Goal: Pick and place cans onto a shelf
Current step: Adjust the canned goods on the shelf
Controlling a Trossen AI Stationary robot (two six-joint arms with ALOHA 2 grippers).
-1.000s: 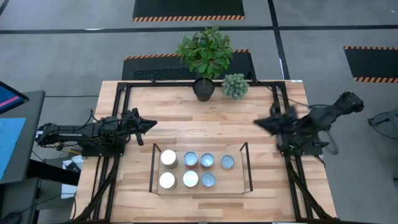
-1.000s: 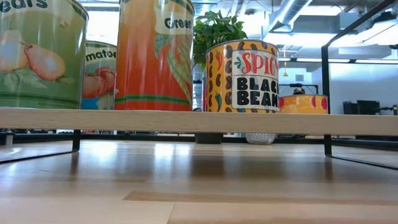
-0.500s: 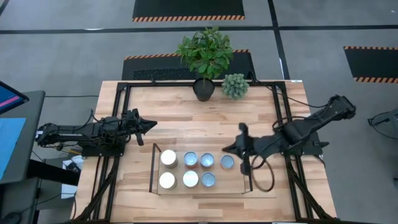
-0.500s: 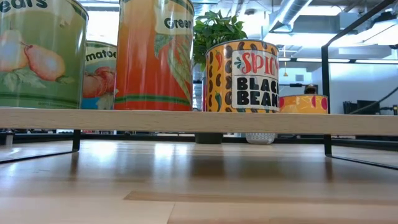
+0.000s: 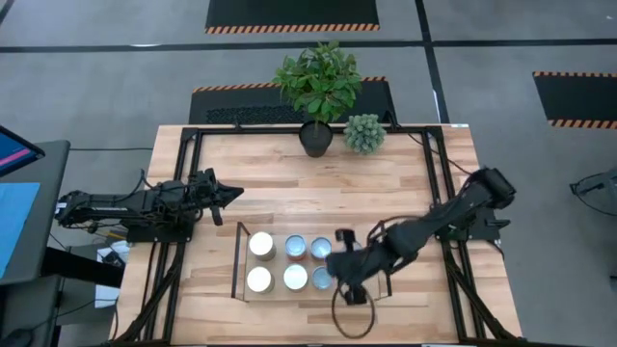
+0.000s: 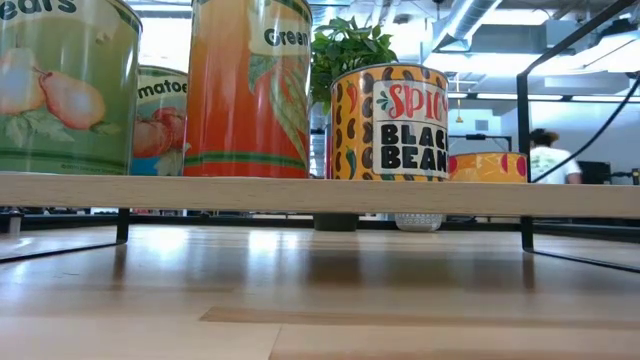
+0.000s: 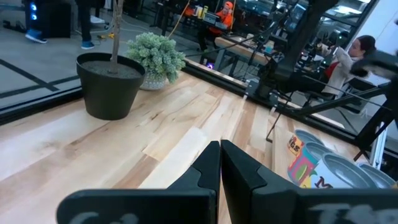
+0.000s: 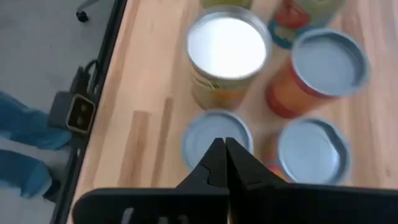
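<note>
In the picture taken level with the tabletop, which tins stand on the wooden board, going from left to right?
Green pears can → tomatoes can → tall orange can → spicy black beans can → low orange can, all on the shelf.

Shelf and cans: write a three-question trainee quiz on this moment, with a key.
1. True or false: the right hand is shut and holds no can.
2. Pick one. In the high view, the right hand is above: A the plant pot; B the shelf; C the bare floor.
3. Short answer: in the low view, which fruit is pictured on the green can?

Key: 1 true; 2 B; 3 pears.
</note>
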